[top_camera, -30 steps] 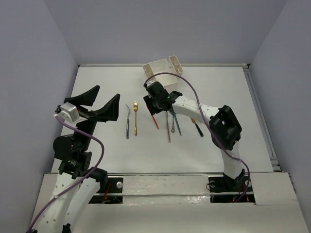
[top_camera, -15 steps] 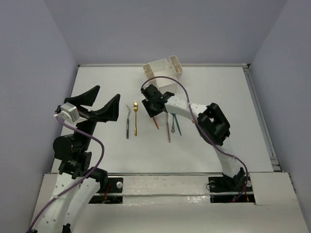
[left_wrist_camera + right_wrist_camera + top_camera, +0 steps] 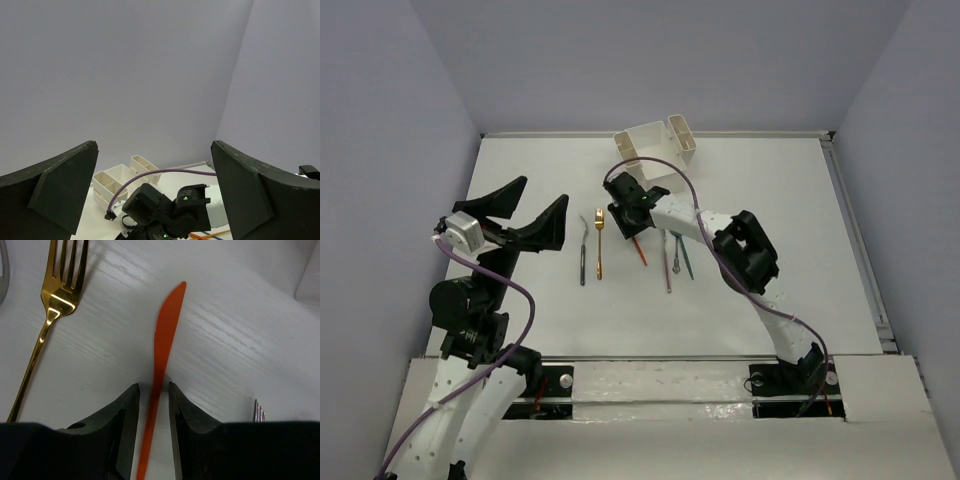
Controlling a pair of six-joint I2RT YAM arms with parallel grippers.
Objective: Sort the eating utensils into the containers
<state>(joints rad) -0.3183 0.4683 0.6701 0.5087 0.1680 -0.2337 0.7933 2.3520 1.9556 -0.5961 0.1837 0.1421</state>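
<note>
Both left gripper jaws stand wide apart, empty, at eight o'clock. Further out, right gripper fingers straddle the orange knife handle, narrowly apart, not clamped. Beside it the gold fork lies at ten o'clock; white box beyond at twelve. Risk: thin flat handle slips or pivots if pinched off-centre.

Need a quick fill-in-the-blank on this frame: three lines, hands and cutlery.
1. The right hand straddles the handle of the ____ knife.
2. The gold utensil lying beside that knife is a ____.
3. The left hand, raised off the table with jaws wide apart, holds ____.

Missing words: orange; fork; nothing.
</note>
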